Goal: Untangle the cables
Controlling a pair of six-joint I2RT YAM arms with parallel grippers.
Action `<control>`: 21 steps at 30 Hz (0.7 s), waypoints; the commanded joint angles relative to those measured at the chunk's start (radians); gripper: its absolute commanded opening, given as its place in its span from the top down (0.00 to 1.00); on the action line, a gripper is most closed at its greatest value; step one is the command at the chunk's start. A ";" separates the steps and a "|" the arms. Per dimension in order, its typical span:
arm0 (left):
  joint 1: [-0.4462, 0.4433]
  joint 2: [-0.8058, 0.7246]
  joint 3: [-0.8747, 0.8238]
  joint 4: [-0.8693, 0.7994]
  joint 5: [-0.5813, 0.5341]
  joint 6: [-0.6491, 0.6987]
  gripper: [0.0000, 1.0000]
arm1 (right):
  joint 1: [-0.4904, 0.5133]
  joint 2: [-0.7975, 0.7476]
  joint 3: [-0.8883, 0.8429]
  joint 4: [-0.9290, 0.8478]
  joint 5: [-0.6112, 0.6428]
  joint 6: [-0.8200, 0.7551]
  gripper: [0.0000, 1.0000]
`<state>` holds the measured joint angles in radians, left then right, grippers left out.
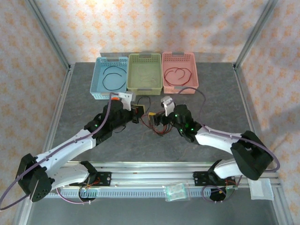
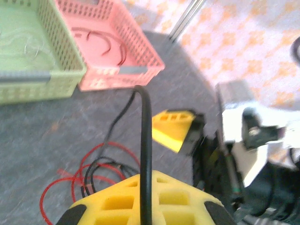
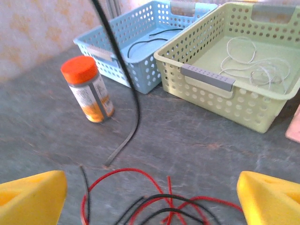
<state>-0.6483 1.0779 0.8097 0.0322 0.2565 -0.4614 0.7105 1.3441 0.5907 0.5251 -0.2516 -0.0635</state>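
Observation:
A tangle of red and black cables (image 1: 153,125) lies on the grey table between my two grippers. My left gripper (image 1: 136,113) is shut on one black cable (image 2: 146,140), which rises from the yellow fingers (image 2: 117,201), arches over and drops to the table. In the right wrist view that cable (image 3: 132,84) hangs down with its free end touching the table. My right gripper (image 3: 150,199) is open, with its yellow fingers (image 3: 29,197) wide apart above the tangle (image 3: 164,201) and nothing between them.
Three baskets stand at the back: a blue one (image 1: 111,59) holding a black cable (image 1: 115,75), a green one (image 1: 145,56) holding thin white wire (image 3: 253,65), and a pink one (image 1: 178,56) holding a dark red cable (image 1: 180,75). An orange-capped bottle (image 3: 87,90) stands before the blue basket.

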 commanded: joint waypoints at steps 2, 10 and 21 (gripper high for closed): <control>-0.005 -0.022 0.116 -0.084 0.052 0.017 1.00 | -0.002 -0.035 -0.022 0.010 -0.002 0.198 0.06; -0.005 0.004 0.232 -0.074 0.147 -0.016 1.00 | 0.049 -0.004 -0.037 0.105 -0.088 0.348 0.07; -0.004 0.007 0.364 -0.079 0.176 -0.007 1.00 | 0.057 0.176 -0.002 0.108 -0.021 0.431 0.12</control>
<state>-0.6483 1.0889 1.1038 -0.0441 0.4126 -0.4725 0.7631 1.4940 0.5594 0.6220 -0.3176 0.3267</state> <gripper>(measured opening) 0.054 0.881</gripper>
